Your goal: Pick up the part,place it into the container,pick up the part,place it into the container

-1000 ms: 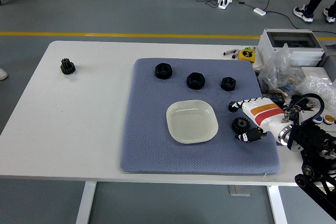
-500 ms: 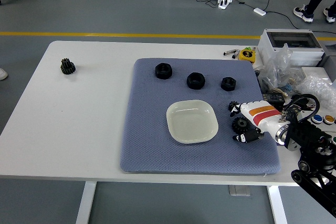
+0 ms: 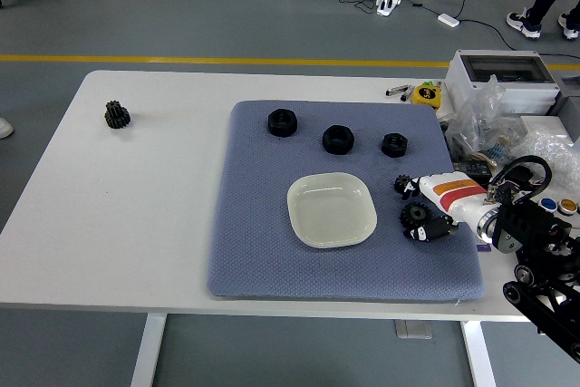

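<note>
We see the right hand (image 3: 437,208) reaching in from the right edge over the blue-grey mat (image 3: 263,251) on the white bench (image 3: 136,215). Its black fingers (image 3: 415,185) curl around a small black gear (image 3: 416,216) that lies on the mat just right of the pale square dish (image 3: 332,209), with fingertips above and below the gear; we cannot tell whether they are pressing on it or only framing it, and the gear appears to rest on the mat. The dish sits near the middle of the mat and holds nothing. Along the mat's far side we count three black nuts in a row: a large hex nut (image 3: 283,121) at left, another hex nut (image 3: 338,139) in the middle, and a smaller nut (image 3: 393,144) at right. A second black gear (image 3: 116,114) stands well apart on the bare bench at far left. At the bench's right end we see a grey plastic box (image 3: 498,74), crumpled clear bags (image 3: 489,124) and a yellow tape measure (image 3: 426,94).
</note>
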You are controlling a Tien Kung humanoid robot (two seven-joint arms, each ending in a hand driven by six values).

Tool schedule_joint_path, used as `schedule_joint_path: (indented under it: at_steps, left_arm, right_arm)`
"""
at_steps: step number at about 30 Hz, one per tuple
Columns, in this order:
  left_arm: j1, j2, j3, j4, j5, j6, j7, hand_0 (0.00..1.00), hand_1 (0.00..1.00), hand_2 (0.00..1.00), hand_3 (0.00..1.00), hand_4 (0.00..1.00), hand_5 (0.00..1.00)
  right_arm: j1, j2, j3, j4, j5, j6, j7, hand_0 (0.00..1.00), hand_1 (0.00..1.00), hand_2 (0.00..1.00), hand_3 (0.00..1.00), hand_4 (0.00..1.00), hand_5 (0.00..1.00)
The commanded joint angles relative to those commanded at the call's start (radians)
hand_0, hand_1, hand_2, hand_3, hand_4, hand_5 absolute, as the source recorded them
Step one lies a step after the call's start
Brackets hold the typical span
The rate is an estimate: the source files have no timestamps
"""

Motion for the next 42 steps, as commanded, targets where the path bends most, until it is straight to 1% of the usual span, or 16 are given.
schedule_joint_path:
  at_steps: [2, 3, 8, 9, 14, 15, 20, 21, 26, 27, 32, 33, 38, 39, 42]
  left_arm:
    - [0.000, -0.001, 0.000, 0.000, 0.000, 0.000, 0.000, 0.668, 0.635, 0.637, 0.591, 0.644, 0.592]
    - [0.001, -0.001, -0.001, 0.000, 0.002, 0.000, 0.001, 0.668, 0.635, 0.637, 0.591, 0.644, 0.592]
    - [-0.001, 0.001, -0.001, 0.000, 0.001, 0.000, 0.000, 0.668, 0.635, 0.637, 0.591, 0.644, 0.592]
    - [-0.001, 0.001, 0.000, 0.000, 0.001, 0.000, 0.000, 0.668, 0.634, 0.635, 0.591, 0.644, 0.592]
    - [-0.003, 0.003, 0.004, -0.001, -0.003, 0.000, -0.003, 0.668, 0.634, 0.635, 0.591, 0.644, 0.592]
    - [-0.003, 0.003, 0.003, 0.000, -0.002, 0.001, -0.003, 0.668, 0.634, 0.637, 0.591, 0.644, 0.592]
    - [0.000, 0.002, 0.002, 0.000, -0.001, 0.001, -0.001, 0.668, 0.634, 0.637, 0.591, 0.644, 0.592]
    - [0.000, 0.002, 0.001, 0.000, 0.000, 0.001, -0.001, 0.667, 0.634, 0.636, 0.591, 0.644, 0.592]
    - [0.000, 0.003, 0.003, 0.000, -0.004, 0.002, -0.002, 0.667, 0.634, 0.636, 0.591, 0.644, 0.592]
    - [0.001, 0.003, 0.004, 0.000, -0.006, 0.003, -0.002, 0.667, 0.635, 0.636, 0.591, 0.644, 0.592]
    - [0.001, 0.002, 0.005, -0.001, -0.006, 0.001, -0.002, 0.667, 0.635, 0.636, 0.591, 0.644, 0.592]
    - [0.002, 0.002, 0.006, -0.001, -0.007, 0.001, -0.002, 0.667, 0.634, 0.636, 0.591, 0.644, 0.592]
    - [0.005, 0.001, 0.004, -0.001, -0.005, 0.000, -0.001, 0.667, 0.634, 0.636, 0.591, 0.644, 0.592]
    - [0.005, 0.002, 0.004, -0.001, -0.004, 0.000, -0.002, 0.667, 0.634, 0.637, 0.591, 0.644, 0.592]
    - [0.005, 0.003, 0.004, -0.001, -0.004, 0.000, -0.002, 0.667, 0.634, 0.637, 0.591, 0.644, 0.592]
  right_arm:
    - [-0.003, -0.002, 0.003, 0.001, 0.000, 0.003, 0.000, 0.563, 0.622, 0.655, 0.636, 0.874, 0.293]
    - [-0.005, -0.003, 0.004, 0.003, 0.000, 0.006, 0.000, 0.461, 0.564, 0.612, 0.569, 0.834, 0.284]
    - [-0.012, -0.006, 0.006, 0.011, -0.007, 0.021, 0.004, 0.461, 0.564, 0.612, 0.569, 0.834, 0.284]
    - [-0.012, -0.007, 0.006, 0.012, -0.007, 0.023, 0.004, 0.388, 0.486, 0.572, 0.531, 0.788, 0.255]
    - [-0.016, -0.008, 0.004, 0.012, -0.006, 0.026, 0.009, 0.388, 0.486, 0.572, 0.531, 0.788, 0.255]
    - [-0.016, -0.008, 0.003, 0.012, -0.005, 0.025, 0.010, 0.313, 0.446, 0.524, 0.511, 0.738, 0.238]
    - [-0.015, -0.009, 0.000, 0.016, 0.000, 0.020, 0.014, 0.313, 0.446, 0.524, 0.511, 0.738, 0.238]
    - [-0.014, -0.008, -0.002, 0.016, 0.002, 0.019, 0.016, 0.263, 0.400, 0.480, 0.492, 0.699, 0.230]
    - [-0.015, -0.005, -0.010, 0.014, 0.013, 0.004, 0.026, 0.263, 0.400, 0.480, 0.492, 0.699, 0.230]
    - [-0.016, -0.005, -0.011, 0.014, 0.014, 0.002, 0.027, 0.258, 0.395, 0.465, 0.478, 0.626, 0.234]
    - [-0.019, -0.005, -0.013, 0.021, 0.020, -0.017, 0.028, 0.258, 0.395, 0.465, 0.478, 0.626, 0.234]
    - [-0.020, -0.006, -0.013, 0.024, 0.023, -0.024, 0.028, 0.235, 0.390, 0.446, 0.466, 0.635, 0.225]
    - [-0.022, -0.009, -0.016, 0.047, 0.004, -0.058, 0.025, 0.235, 0.390, 0.446, 0.466, 0.635, 0.225]
    - [-0.021, -0.009, -0.016, 0.050, 0.001, -0.061, 0.024, 0.238, 0.391, 0.447, 0.461, 0.626, 0.254]
    - [-0.018, -0.011, -0.015, 0.068, -0.013, -0.068, 0.023, 0.238, 0.391, 0.447, 0.461, 0.626, 0.254]
